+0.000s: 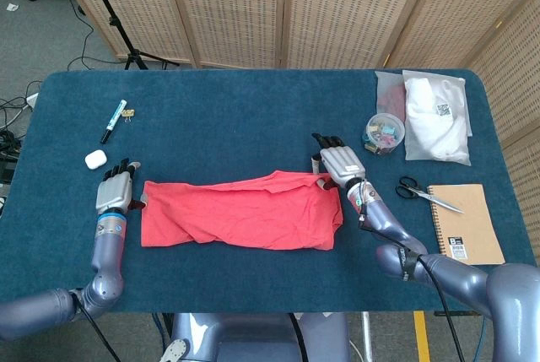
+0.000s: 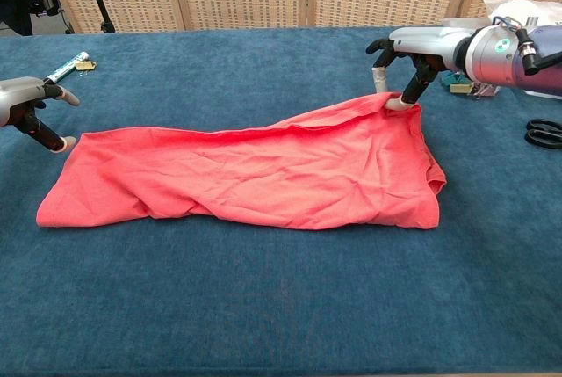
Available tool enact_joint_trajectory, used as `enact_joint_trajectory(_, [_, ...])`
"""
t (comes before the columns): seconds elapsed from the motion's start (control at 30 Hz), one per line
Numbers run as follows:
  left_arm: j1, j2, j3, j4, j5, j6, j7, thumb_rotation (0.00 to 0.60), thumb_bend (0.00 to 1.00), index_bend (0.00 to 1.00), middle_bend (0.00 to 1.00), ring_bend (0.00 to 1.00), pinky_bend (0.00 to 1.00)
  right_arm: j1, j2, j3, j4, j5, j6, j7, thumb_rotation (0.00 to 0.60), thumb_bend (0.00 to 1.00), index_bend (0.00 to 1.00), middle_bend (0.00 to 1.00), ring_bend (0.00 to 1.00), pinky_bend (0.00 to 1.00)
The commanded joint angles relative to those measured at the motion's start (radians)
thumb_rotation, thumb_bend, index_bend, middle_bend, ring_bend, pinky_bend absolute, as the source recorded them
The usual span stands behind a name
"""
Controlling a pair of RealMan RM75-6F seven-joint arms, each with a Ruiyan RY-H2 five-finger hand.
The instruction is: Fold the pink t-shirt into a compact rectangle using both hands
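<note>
The pink t-shirt [image 1: 240, 210] [image 2: 255, 179] lies on the blue table as a long band folded lengthwise, wrinkled, running left to right. My left hand [image 1: 114, 191] [image 2: 31, 105] hovers just off the shirt's far-left corner with its fingers spread and nothing in them. At the shirt's far-right corner my right hand [image 1: 340, 164] [image 2: 417, 47] pinches the cloth, and that corner stands slightly raised off the table.
Left of the shirt lie a marker [image 1: 113, 121] and a white earbud case [image 1: 97, 159]. To the right are a clear tub of clips [image 1: 385, 132], a bagged white cloth [image 1: 436, 116], scissors [image 1: 426, 192] and a brown notebook [image 1: 464, 223].
</note>
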Motion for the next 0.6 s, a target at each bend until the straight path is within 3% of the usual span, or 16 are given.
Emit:
enact_joint_trajectory(0.03, [0.009, 0.008, -0.008, -0.011, 0.012, 0.008, -0.014, 0.600, 0.40, 0.00, 0.00, 0.00, 0.00, 0.000, -0.006, -0.003, 0.006, 0.001, 0.000, -0.003, 0.600, 0.49, 0.66, 0.00, 0.00, 0.00])
enact_joint_trajectory(0.1, [0.017, 0.017, -0.012, -0.023, 0.025, 0.012, -0.029, 0.600, 0.40, 0.00, 0.00, 0.00, 0.00, 0.000, -0.012, -0.005, 0.013, 0.002, 0.010, -0.012, 0.600, 0.45, 0.60, 0.00, 0.00, 0.00])
enact_joint_trajectory(0.17, [0.026, 0.031, -0.016, -0.041, 0.043, 0.020, -0.042, 0.600, 0.40, 0.00, 0.00, 0.00, 0.00, -0.002, -0.015, -0.013, 0.017, 0.012, 0.021, -0.038, 0.600, 0.22, 0.27, 0.00, 0.00, 0.00])
enact_joint_trajectory(0.23, [0.033, 0.041, -0.018, -0.055, 0.055, 0.025, -0.051, 0.600, 0.40, 0.00, 0.00, 0.00, 0.00, -0.005, -0.023, -0.011, 0.020, 0.039, 0.045, -0.065, 0.600, 0.04, 0.03, 0.00, 0.00, 0.00])
enact_joint_trajectory(0.27, [0.036, 0.046, -0.019, -0.061, 0.060, 0.028, -0.054, 0.600, 0.40, 0.00, 0.00, 0.00, 0.00, -0.007, -0.029, -0.007, 0.020, 0.052, 0.061, -0.076, 0.600, 0.00, 0.00, 0.00, 0.00, 0.00])
enact_joint_trajectory(0.43, [0.053, 0.079, -0.024, -0.108, 0.090, 0.047, -0.069, 0.600, 0.40, 0.00, 0.00, 0.00, 0.00, -0.019, -0.056, 0.002, 0.026, 0.076, 0.174, -0.155, 0.600, 0.00, 0.00, 0.00, 0.00, 0.00])
enact_joint_trajectory(0.6, [0.067, 0.114, -0.022, -0.152, 0.119, 0.052, -0.082, 0.600, 0.40, 0.00, 0.00, 0.00, 0.00, -0.041, -0.031, 0.021, -0.044, 0.079, 0.227, -0.166, 0.600, 0.00, 0.00, 0.00, 0.00, 0.00])
